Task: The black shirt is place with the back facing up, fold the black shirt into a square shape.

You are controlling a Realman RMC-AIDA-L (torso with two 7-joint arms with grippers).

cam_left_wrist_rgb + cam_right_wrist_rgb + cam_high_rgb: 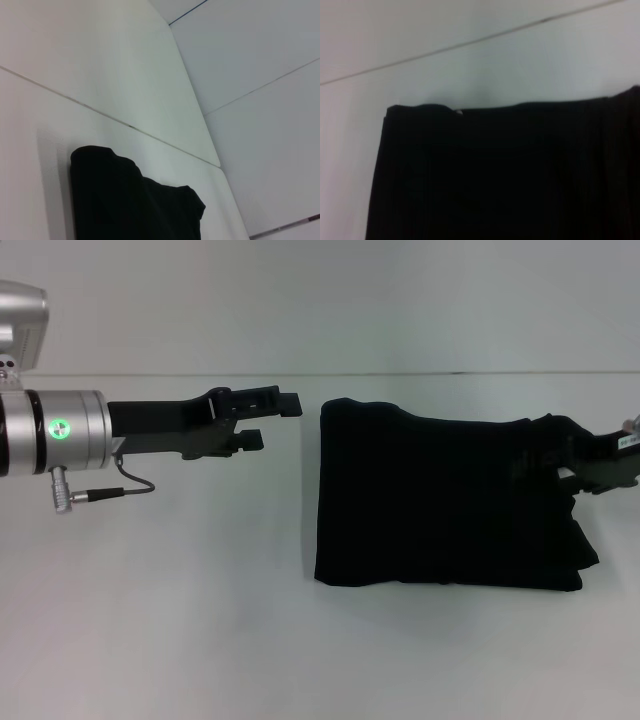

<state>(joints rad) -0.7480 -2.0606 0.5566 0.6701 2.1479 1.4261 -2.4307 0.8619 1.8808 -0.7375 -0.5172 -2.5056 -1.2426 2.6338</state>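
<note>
Black soft fabric dominates our work surface: the large plain black shirt (440,502) lies on the white table (180,620) right of centre, already gathered into a rough rectangle with a straight left edge and a lumpier, uneven right edge. Our left gripper (272,420) hovers just beside the shirt's upper left corner, apart from the cloth, its two fingers spread and holding nothing. Our right gripper (600,465) sits at the shirt's right edge, over or against the bunched fabric there; we cannot tell whether its fingers are apart or clamped on cloth, since black hides against black.

We judge the fold nearly done but not yet square. The risk lies on the right side: if that gripper closes on fabric and pulls away without letting go, it could drag the layers and undo the tidy left edge. The loose lower right corner may also spill outward if nudged, because soft layers slide easily over one another.
</note>
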